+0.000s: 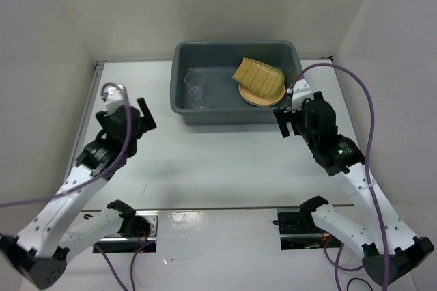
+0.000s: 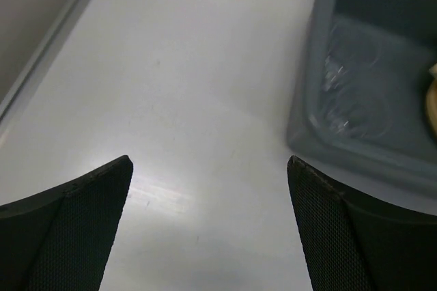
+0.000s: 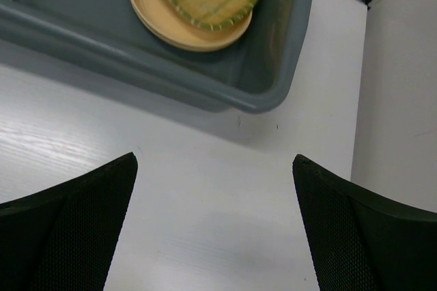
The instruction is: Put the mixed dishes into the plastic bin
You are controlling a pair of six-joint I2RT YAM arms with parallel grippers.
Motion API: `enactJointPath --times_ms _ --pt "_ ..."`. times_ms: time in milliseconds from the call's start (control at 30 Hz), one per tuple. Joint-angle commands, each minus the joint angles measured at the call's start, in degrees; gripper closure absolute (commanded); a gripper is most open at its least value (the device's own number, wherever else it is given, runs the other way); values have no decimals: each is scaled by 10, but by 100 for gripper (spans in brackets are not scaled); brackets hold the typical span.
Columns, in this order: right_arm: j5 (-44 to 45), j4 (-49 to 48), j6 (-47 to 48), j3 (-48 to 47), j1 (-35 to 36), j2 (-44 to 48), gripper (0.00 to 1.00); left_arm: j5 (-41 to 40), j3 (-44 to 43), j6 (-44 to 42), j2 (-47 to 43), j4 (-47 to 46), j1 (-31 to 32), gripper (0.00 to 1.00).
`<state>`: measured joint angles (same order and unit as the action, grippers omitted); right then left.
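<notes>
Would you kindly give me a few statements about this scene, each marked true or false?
1. The bamboo tray lies on a plate inside the bin. True.
2. The glass cup stands outside the bin. False: it is inside the bin, at its left end.
3. The right gripper holds a plate. False: it is open and empty.
4. The left gripper is open. True.

A white table [image 2: 171, 65] lies under the left gripper [image 2: 208, 159] and the right gripper [image 3: 215, 156]. A metal rail [image 2: 53, 35] runs to the left of the left gripper.
</notes>
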<state>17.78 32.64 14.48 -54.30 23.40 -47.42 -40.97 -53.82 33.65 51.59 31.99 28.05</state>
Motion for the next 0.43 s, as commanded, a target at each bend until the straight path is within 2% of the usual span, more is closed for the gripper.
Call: enactJointPath --times_ms 0,133,267,400 --pt "-42 9 -37 -78 -4 -15 1 -12 -19 -65 -55 -109 -10 0" --pt "-23 1 -66 -100 -4 -24 1 0 41 -81 -129 -92 -10 0" --pt "-9 -5 -67 -82 -4 -24 1 6 79 -21 -212 -75 -10 0" --pt "19 -11 -59 -45 -4 0 1 17 106 -13 -279 -75 -10 0"
